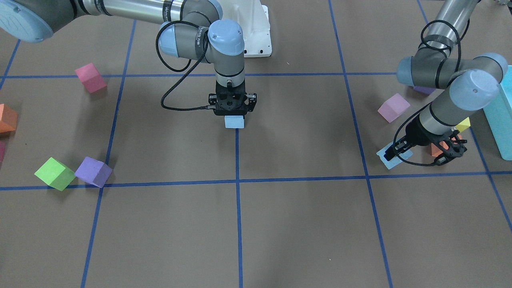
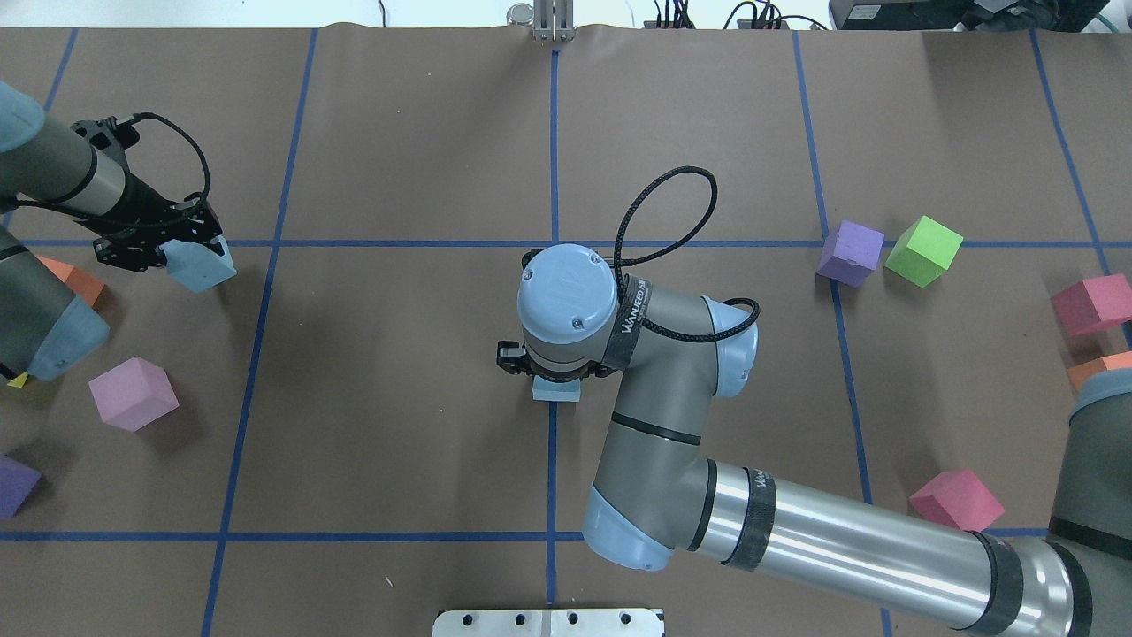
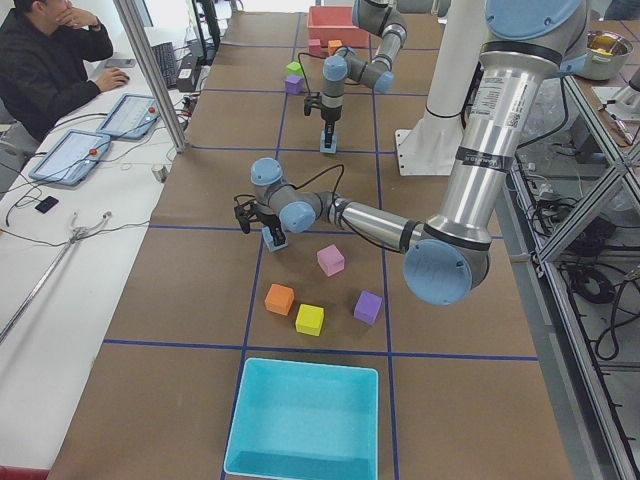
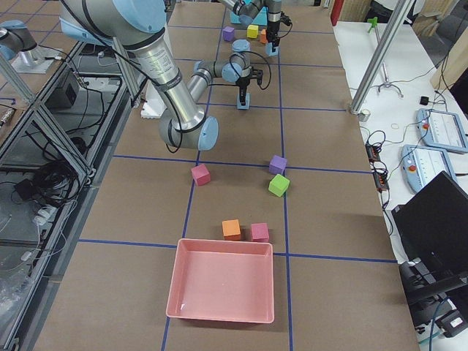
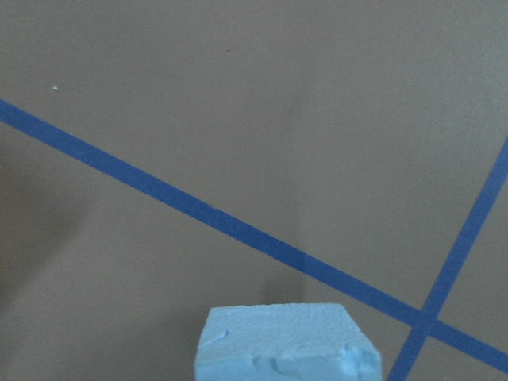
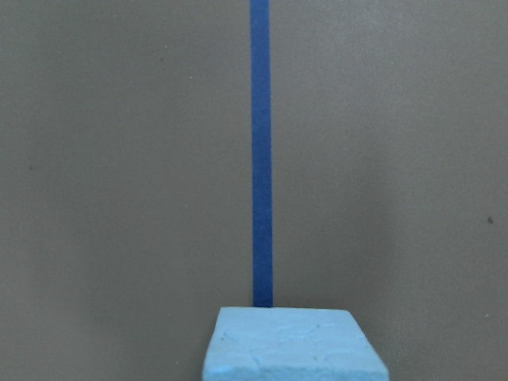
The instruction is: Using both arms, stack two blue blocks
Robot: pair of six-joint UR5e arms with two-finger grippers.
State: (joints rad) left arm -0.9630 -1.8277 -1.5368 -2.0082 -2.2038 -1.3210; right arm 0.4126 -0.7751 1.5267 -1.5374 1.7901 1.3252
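One pale blue block [image 1: 234, 122] is at the table's centre on a blue tape line. My right gripper [image 1: 234, 117] points straight down and is shut on it; the overhead view [image 2: 555, 392] shows the block under the wrist. The second blue block [image 1: 389, 158] is on the table's left side. My left gripper [image 1: 397, 153] points almost straight down and is shut on it, low over the table; the block also shows in the overhead view [image 2: 200, 265]. Each wrist view shows its block's top at the bottom edge: the left [image 5: 286, 345] and the right [image 6: 292, 345].
An orange cube [image 1: 436, 150], a yellow cube [image 1: 464, 125], a lilac cube [image 1: 394, 107] and a teal bin [image 1: 500, 120] crowd the left arm. Pink [image 1: 91, 78], green [image 1: 54, 173], purple [image 1: 94, 171] and orange [image 1: 6, 118] cubes lie on the right side.
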